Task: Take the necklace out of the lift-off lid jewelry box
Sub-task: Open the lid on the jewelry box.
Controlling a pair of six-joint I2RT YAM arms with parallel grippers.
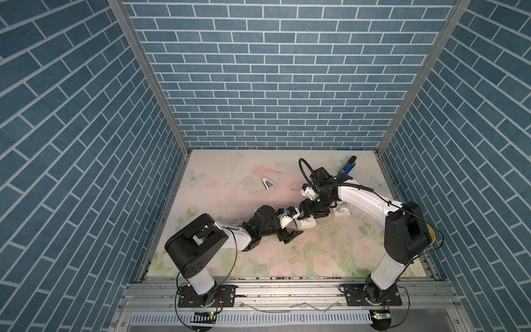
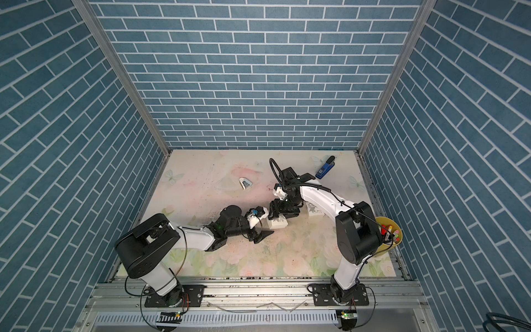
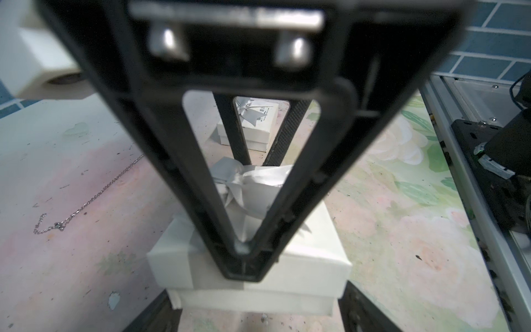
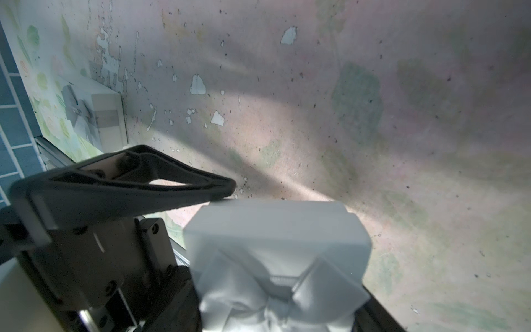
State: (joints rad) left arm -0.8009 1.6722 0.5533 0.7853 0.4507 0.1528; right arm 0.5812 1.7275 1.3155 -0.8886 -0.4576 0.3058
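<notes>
Since left tool point(image 3: 254, 313) straddled the jewelry box base point(image 3: 258, 300), pinch unconfirmed, and right tool point(image 4: 298, 244) clamped the bowed lid point(image 3: 301, 267), best move was: pin base, lift lid straight up. Silver chain necklace point(image 3: 83, 206) lay on desk point(image 3: 402, 230) beyond, apart from box.

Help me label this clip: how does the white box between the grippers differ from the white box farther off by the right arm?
The near box sits between the fingers of the left gripper and right gripper; the far box stands clear of both. The far box shows dark print on its lid; on the near box none is visible. Both are white, lidded, with grey bows.
</notes>
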